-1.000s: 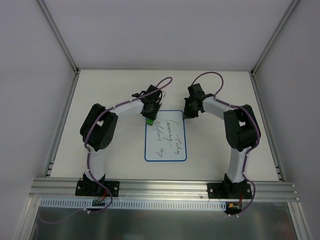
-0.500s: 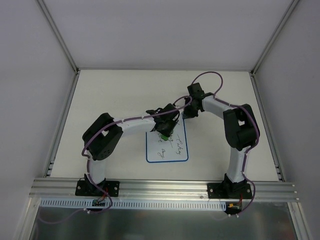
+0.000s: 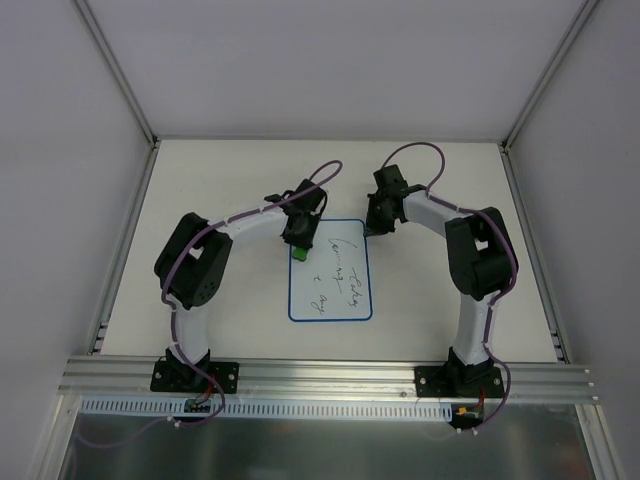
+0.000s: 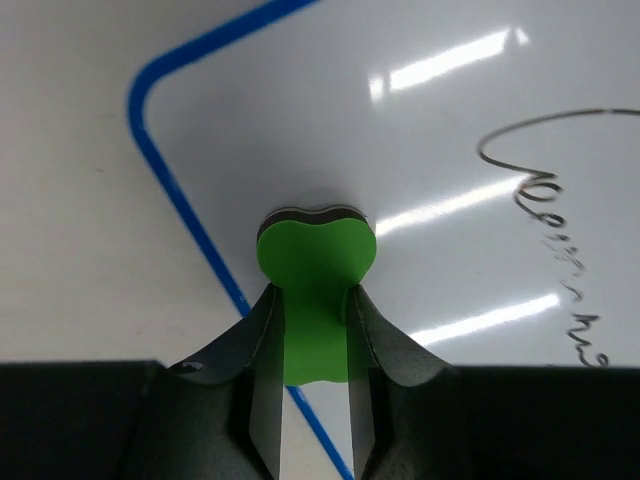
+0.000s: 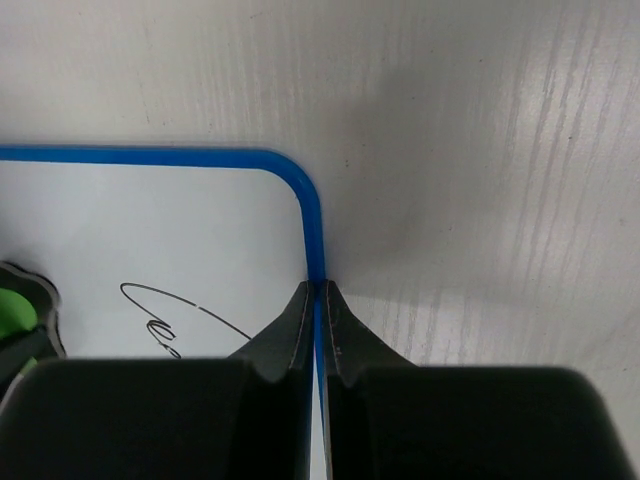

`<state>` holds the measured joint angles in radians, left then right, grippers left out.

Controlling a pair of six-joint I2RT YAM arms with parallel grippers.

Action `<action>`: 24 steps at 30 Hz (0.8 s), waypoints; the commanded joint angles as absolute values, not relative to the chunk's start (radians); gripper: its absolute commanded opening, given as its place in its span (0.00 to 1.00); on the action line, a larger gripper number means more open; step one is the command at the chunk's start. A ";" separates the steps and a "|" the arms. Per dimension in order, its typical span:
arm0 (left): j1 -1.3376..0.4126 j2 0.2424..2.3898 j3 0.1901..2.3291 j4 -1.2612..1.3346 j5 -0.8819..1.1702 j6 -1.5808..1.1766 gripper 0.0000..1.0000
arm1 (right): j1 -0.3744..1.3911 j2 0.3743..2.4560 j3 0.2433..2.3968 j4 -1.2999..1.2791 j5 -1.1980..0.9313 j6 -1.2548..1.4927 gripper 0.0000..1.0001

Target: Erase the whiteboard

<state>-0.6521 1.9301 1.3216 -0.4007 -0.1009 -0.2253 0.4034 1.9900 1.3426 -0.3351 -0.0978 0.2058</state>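
The whiteboard (image 3: 345, 300) lies flat on the table, white with a thin blue border. Dark scribbles (image 3: 347, 268) remain on its right half, and small marks lower on the left. My left gripper (image 3: 299, 240) is shut on the green eraser (image 3: 300, 254) and holds it on the board's top left corner. In the left wrist view the eraser (image 4: 315, 265) sits between my fingers (image 4: 312, 300), just inside the blue border (image 4: 190, 215). My right gripper (image 3: 372, 224) is shut, its tips (image 5: 317, 288) pressed on the board's right border near the top right corner (image 5: 300, 185).
The white table (image 3: 220, 190) is framed by an aluminium rail (image 3: 330, 375) at the near edge and grey walls on three sides. Both arm bases (image 3: 195, 372) stand on the rail. The eraser's edge also shows at the left of the right wrist view (image 5: 12, 310).
My left gripper swept the eraser down-right across the board and came back to the top left corner. Much of the left column of writing is gone. The right gripper stayed put.
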 commanded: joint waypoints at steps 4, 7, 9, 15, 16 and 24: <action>-0.617 2.023 1.393 -0.499 -0.164 -0.109 0.00 | 0.396 2.056 1.331 -0.396 -0.026 0.196 0.00; -0.621 2.028 1.361 -0.499 -0.097 -0.136 0.00 | 0.393 2.056 1.330 -0.396 -0.028 0.199 0.00; -0.633 2.005 1.309 -0.497 -0.069 -0.164 0.00 | 0.391 2.056 1.330 -0.396 -0.026 0.201 0.00; -0.773 1.896 1.151 -0.495 -0.014 -0.230 0.00 | 0.391 2.057 1.335 -0.397 -0.018 0.209 0.00; -0.796 1.884 1.134 -0.495 -0.006 -0.241 0.00 | 0.391 2.056 1.335 -0.396 -0.017 0.210 0.00; -1.031 1.821 1.078 -0.494 0.038 -0.275 0.00 | 0.391 2.054 1.333 -0.394 -0.012 0.219 0.00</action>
<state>-0.9794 1.7954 1.1301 -0.3698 -0.0654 -0.2363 0.4026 1.9930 1.3472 -0.3336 -0.0944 0.2207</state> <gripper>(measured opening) 0.227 0.032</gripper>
